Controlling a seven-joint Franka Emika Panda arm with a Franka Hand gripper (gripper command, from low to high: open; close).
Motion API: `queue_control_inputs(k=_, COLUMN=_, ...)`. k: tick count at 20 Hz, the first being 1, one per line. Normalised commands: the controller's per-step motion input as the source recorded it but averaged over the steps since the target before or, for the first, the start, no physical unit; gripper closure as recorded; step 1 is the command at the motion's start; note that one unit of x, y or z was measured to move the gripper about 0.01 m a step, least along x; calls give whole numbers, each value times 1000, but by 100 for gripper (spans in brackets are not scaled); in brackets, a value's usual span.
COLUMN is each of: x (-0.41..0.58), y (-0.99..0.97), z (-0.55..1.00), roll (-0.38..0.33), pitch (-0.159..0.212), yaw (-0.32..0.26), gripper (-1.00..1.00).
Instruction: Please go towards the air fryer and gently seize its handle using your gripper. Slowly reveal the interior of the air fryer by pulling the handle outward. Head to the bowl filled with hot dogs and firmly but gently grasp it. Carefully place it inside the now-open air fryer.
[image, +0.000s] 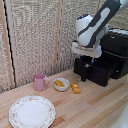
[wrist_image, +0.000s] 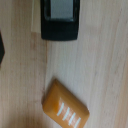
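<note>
**Drawer pulled out, bowl on the table, arm low at the fryer front**

Exterior view. On a pale wooden table (image: 95, 107), with visible plank lines and grain, in front of a woven, straw-like screen (image: 35, 35). At the exterior view's right, the air fryer (image: 116, 47): large, boxy, matte black, rounded edges, drawer drawn out toward the table's middle. At the drawer front, the handle (image: 84, 75), a short black upright bar. Just above it, the gripper (image: 87, 62), dark, hanging from the white and grey arm (image: 92, 27); cannot tell whether the fingers are apart or together, being too dark and small against the black drawer. Near the table's middle, left of the fryer in this view, the bowl filled with hot dogs (image: 61, 84): small, round, white, with orange-yellow pieces inside. Just beside it, toward the fryer, a loose yellow-orange chunk (image: 75, 88) lying flat on the wood. On the bowl's other side, a pink mug (image: 39, 81), upright; contents not visible. Nearer the camera, a large round plate (image: 32, 111), white with a floral rim.

Wrist view. Blurred. Same light wood below. Yellow-orange chunk (wrist_image: 65, 107), oblong with rounded corners, with pale marks on top, not readable. Beyond it, a black blocky part with a grey panel (wrist_image: 61, 17); not identifiable for sure. No readable writing or brand anywhere.
</note>
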Motion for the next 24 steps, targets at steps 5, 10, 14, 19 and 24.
queue_control_inputs(k=5, x=63, y=479, z=235, roll=131, pitch=249, yaw=92, gripper=-100)
queue_control_inputs(k=10, x=27, y=470, z=199, roll=171, pitch=261, yaw=85, gripper=-100)
queue_control_inputs(k=14, x=0, y=230, z=-64, roll=184, pitch=199, yaw=110, gripper=-100)
queue_control_inputs(k=19, x=0, y=75, z=-288, roll=183, pitch=69, yaw=108, gripper=-100)
queue_control_inputs(k=24, x=40, y=74, z=-465, roll=171, pitch=-47, yaw=97, gripper=-100)
